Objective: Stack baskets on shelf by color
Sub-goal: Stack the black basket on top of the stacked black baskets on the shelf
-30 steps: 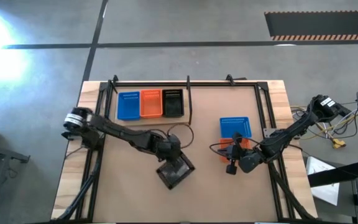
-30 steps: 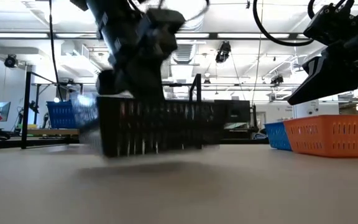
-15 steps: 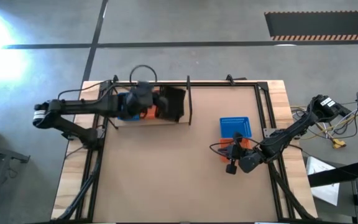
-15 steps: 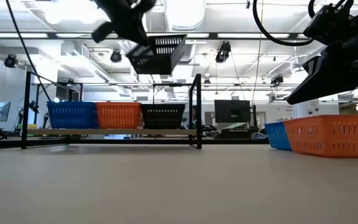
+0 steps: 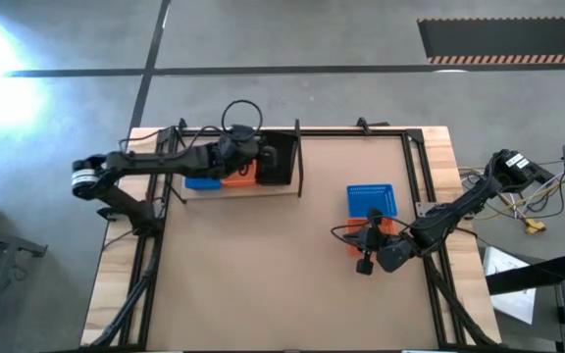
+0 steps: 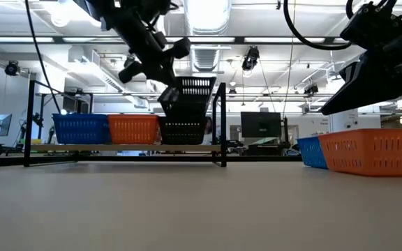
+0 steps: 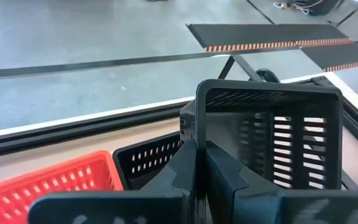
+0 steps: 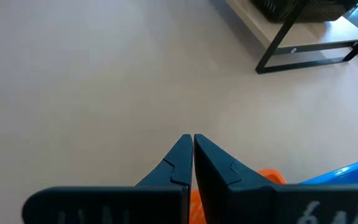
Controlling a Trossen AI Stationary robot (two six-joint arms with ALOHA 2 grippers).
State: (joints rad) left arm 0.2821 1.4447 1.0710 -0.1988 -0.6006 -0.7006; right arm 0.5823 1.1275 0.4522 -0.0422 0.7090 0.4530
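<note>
My left gripper (image 5: 259, 159) is over the far-left shelf (image 5: 263, 188), shut on a black basket (image 5: 279, 159). That basket (image 6: 190, 94) hangs tilted just above another black basket (image 6: 182, 131), which stands on the shelf board (image 6: 124, 148) beside an orange basket (image 6: 134, 129) and a blue basket (image 6: 80, 128). My right gripper (image 5: 364, 261) hovers shut at the table's right. It is above an orange basket (image 5: 385, 227) that sits on the tabletop next to a blue basket (image 5: 371, 199). My left gripper pinches one side wall (image 7: 200, 118) of the black basket between its two fingers, one finger inside the basket and one outside. The basket is lifted clear and tilted, hanging above the black basket (image 7: 148, 160) on the shelf.
Thin black rods (image 5: 297, 157) edge the shelf, with an upright post (image 6: 222, 124) at its right end. A black frame (image 5: 415, 186) runs along the table's sides. The brown tabletop (image 5: 263, 284) between the shelf and the right-hand baskets is bare.
My left gripper carried the black basket from the middle of the table up and toward the far-left shelf. It then came down and shifted right, over the black basket on the shelf, and the held basket tipped. My right arm kept still.
</note>
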